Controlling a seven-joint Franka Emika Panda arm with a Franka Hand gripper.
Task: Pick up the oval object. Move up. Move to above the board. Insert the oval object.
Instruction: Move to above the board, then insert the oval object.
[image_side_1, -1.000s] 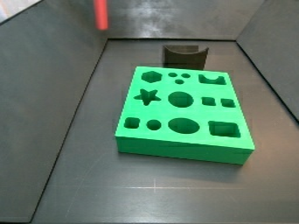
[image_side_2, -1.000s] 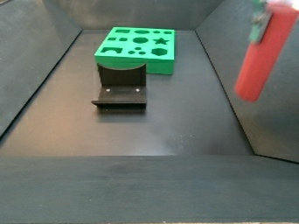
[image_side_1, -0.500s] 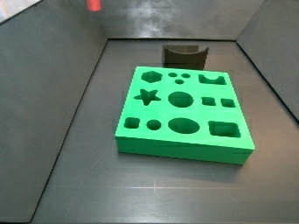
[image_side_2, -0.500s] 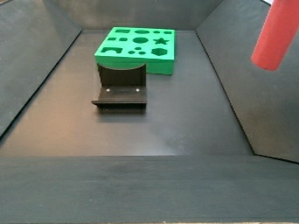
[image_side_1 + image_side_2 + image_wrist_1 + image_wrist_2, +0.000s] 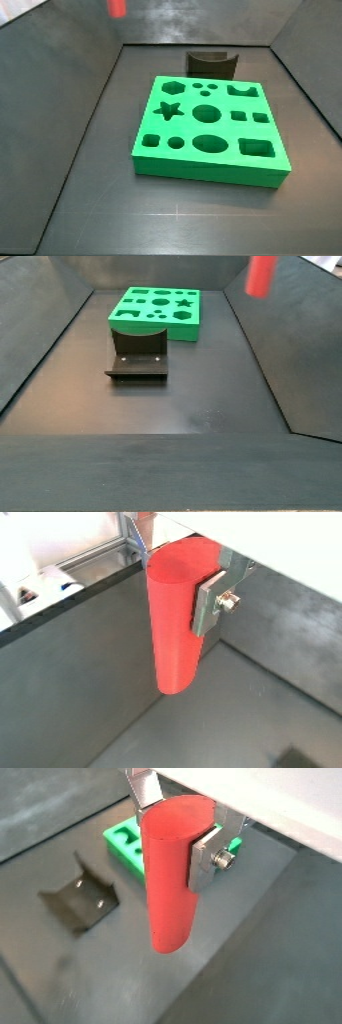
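Wrist views: one rod clamped, one slab below

Both wrist views showed the tool clamped on one long smooth red oval rod, hanging upright above the dark floor. One thick green slab and one dark fixture sat below, close together.

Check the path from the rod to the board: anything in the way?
Nothing visible. The gripper holds the rod high in the air, off to the side of the board. The fixture sits low on the floor beside the board.
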